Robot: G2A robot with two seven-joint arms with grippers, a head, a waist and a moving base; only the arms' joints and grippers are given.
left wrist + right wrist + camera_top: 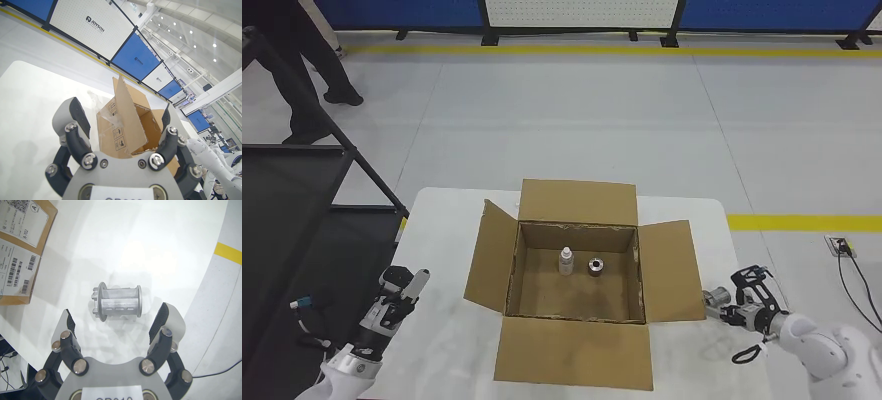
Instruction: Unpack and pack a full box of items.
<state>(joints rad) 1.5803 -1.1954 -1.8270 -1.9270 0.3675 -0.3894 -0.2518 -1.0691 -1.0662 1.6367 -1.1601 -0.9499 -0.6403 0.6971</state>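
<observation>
The white counter (pixel 442 230) carries a big brown cardboard box (pixel 577 355) at its middle, standing open with all four flaps folded outward. White shipping labels cover the flap on the robot's right.

The left hand (pixel 121 106) sits at the counter's left side, well apart from the box and aimed toward it. Its fingers are spread wide and it grips nothing. The right hand (pixel 115 311) is over the counter's right side, just beyond the labelled flap, also released, with its ridged black pads (pixel 159 321) far apart.

A grey cast-metal cylinder with a round flange at each end (pixel 118 302) lies on its side on the counter, just ahead of the right hand's fingertips and touching neither.

Inside the box, near the far wall, a small white bottle (pixel 566 261) stands upright. Just beside it sits a small dark round metal part (pixel 594 265).
</observation>
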